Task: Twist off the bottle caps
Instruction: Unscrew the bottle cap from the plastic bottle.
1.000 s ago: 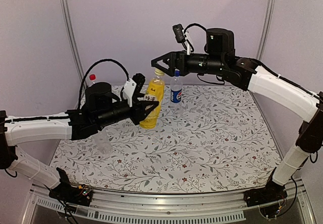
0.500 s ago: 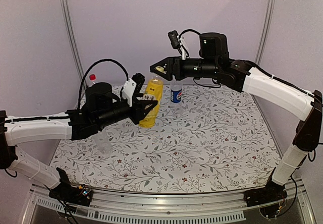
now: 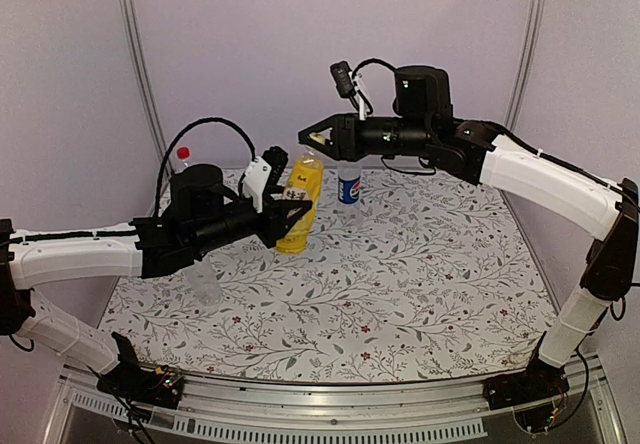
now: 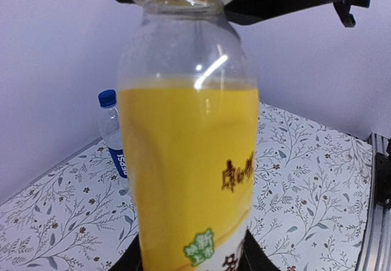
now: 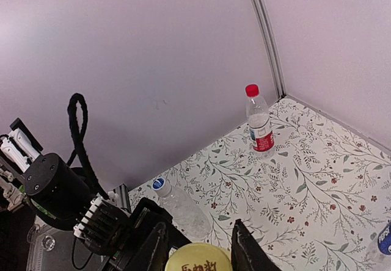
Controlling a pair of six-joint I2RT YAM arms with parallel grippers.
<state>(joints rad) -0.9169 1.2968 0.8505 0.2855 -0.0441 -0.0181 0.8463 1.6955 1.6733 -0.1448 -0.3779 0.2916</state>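
The yellow-liquid bottle (image 3: pixel 303 202) is held up over the middle of the table, and my left gripper (image 3: pixel 291 215) is shut on its lower body. In the left wrist view this bottle (image 4: pixel 189 161) fills the frame, with the black fingers (image 4: pixel 255 257) at its base. My right gripper (image 3: pixel 318 136) reaches in from the right and is shut on the yellow cap (image 5: pixel 198 260), one finger (image 5: pixel 244 246) on each side. The blue-label bottle (image 3: pixel 349 185) stands just right of the yellow one. The red-white label bottle (image 5: pixel 260 121) stands by the far wall. The plain clear bottle (image 5: pixel 181 207) stands under my left arm.
The flowered table cloth (image 3: pixel 400 284) covers the table, with purple walls close behind and at both sides. My left arm (image 3: pixel 90 249) crosses the left half low over the table. A metal rail (image 3: pixel 300 404) runs along the near edge.
My right gripper moved slightly down at the yellow bottle's top and closed on the cap. The left gripper kept its hold on the bottle and stayed put.
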